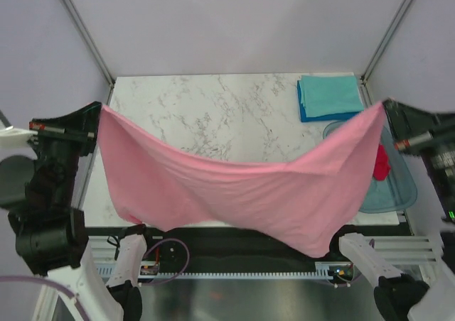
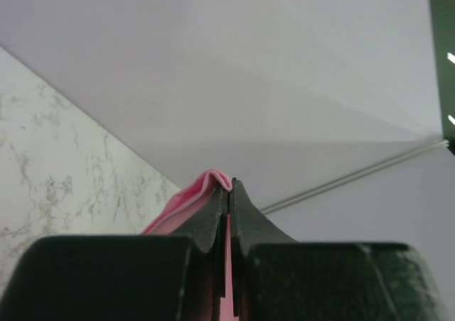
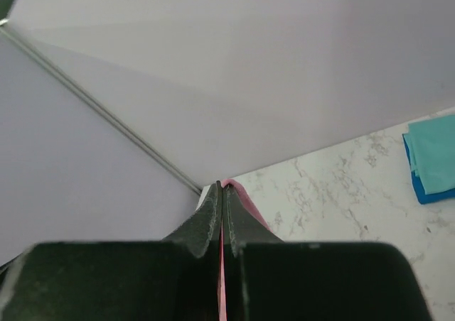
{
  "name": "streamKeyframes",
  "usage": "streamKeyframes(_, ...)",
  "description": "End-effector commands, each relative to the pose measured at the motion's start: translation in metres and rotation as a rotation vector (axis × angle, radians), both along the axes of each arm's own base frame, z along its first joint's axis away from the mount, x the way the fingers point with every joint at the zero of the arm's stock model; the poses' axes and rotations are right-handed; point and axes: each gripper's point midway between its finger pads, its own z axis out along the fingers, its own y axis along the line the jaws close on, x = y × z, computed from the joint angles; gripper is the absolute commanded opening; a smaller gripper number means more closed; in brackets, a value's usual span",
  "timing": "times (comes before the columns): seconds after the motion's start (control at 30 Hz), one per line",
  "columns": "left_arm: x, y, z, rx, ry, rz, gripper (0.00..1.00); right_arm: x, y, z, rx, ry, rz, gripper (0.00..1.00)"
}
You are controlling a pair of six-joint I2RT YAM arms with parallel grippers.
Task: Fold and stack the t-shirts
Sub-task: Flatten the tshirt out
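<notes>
Currently mid-spread: pink t-shirt [image 1: 242, 193] hangs stretched and sagging above the desk [image 1: 213, 108], left jaws and right jaws each clenched on an upper corner, so next it likely wants lowering flat for folding, then stacking on the teal-and-blue pile [image 1: 328, 97].

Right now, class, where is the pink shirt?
In the top view the pink shirt hangs between the left claw and right claw, sagging above the near half of the table.
</notes>
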Motion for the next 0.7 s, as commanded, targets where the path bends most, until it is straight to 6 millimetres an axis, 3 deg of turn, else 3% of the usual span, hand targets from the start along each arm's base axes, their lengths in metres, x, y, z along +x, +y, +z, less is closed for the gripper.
streamKeyframes(0.0, 0.079, 0.03, -0.048, 0.012, 0.188, 0.05, 0.02, 0.13, 0.006, -0.013, -0.077, 0.077, -0.048, 0.0)
streamKeyframes(0.03, 0.096, 0.035, -0.057, 0.014, 0.211, 0.051, 0.02, 0.168, 0.01, -0.026, -0.092, 0.123, -0.048, 0.0)
streamKeyframes(0.07, 0.114, 0.039, -0.076, 0.015, 0.255, 0.047, 0.02, 0.189, 0.013, -0.023, -0.094, 0.103, -0.043, 0.0)
streamKeyframes(0.1, 0.145, 0.046, -0.088, 0.015, 0.288, 0.036, 0.02, 0.208, 0.017, -0.026, -0.098, 0.108, -0.036, 0.0)
streamKeyframes(0.13, 0.16, 0.048, -0.096, 0.018, 0.306, 0.025, 0.02, 0.245, 0.021, -0.047, -0.103, 0.165, -0.031, 0.0)
streamKeyframes(0.17, 0.18, 0.05, -0.1, 0.059, 0.317, 0.003, 0.02, 0.265, 0.023, -0.047, -0.096, 0.15, -0.037, 0.0)
streamKeyframes(0.2, 0.215, 0.053, -0.121, 0.077, 0.376, -0.049, 0.02, 0.279, 0.023, -0.044, -0.091, 0.142, -0.045, 0.0)
streamKeyframes(0.23, 0.236, 0.054, -0.13, 0.113, 0.404, -0.08, 0.02, 0.315, 0.027, -0.064, -0.101, 0.182, -0.045, 0.0)
streamKeyframes(0.27, 0.249, 0.055, -0.109, 0.173, 0.363, -0.103, 0.02, 0.331, 0.023, -0.062, -0.117, 0.172, -0.077, 0.0)
streamKeyframes(0.3, 0.263, 0.049, -0.108, 0.18, 0.36, -0.16, 0.02, 0.334, 0.019, -0.029, -0.124, 0.093, -0.099, 0.0)
streamKeyframes(0.33, 0.295, 0.053, -0.132, 0.161, 0.413, -0.2, 0.02, 0.366, 0.022, -0.046, -0.162, 0.121, -0.105, 0.0)
streamKeyframes(0.37, 0.301, 0.05, -0.097, 0.177, 0.333, -0.217, 0.02, 0.373, 0.021, -0.039, -0.17, 0.101, -0.114, 0.0)
streamKeyframes(0.4, 0.309, 0.048, -0.089, 0.17, 0.313, -0.241, 0.02, 0.37, 0.02, -0.011, -0.161, 0.031, -0.122, 0.0)
streamKeyframes(0.43, 0.314, 0.048, -0.079, 0.165, 0.288, -0.241, 0.02, 0.383, 0.019, -0.017, -0.162, 0.035, -0.133, 0.0)
streamKeyframes(0.47, 0.321, 0.049, -0.057, 0.16, 0.237, -0.236, 0.02, 0.381, 0.017, -0.008, -0.146, 0.012, -0.14, 0.0)
streamKeyframes(0.57, 0.315, 0.045, -0.016, 0.158, 0.143, -0.236, 0.02, 0.362, 0.011, 0.025, -0.15, -0.087, -0.157, 0.0)
streamKeyframes(0.6, 0.311, 0.044, -0.011, 0.158, 0.131, -0.232, 0.02, 0.362, 0.014, 0.019, -0.178, -0.081, -0.157, 0.0)
streamKeyframes(0.63, 0.306, 0.043, -0.009, 0.16, 0.129, -0.228, 0.02, 0.342, 0.013, 0.035, -0.2, -0.122, -0.17, 0.0)
streamKeyframes(0.67, 0.299, 0.043, -0.011, 0.165, 0.135, -0.222, 0.02, 0.337, 0.009, 0.036, -0.239, -0.131, -0.201, 0.0)
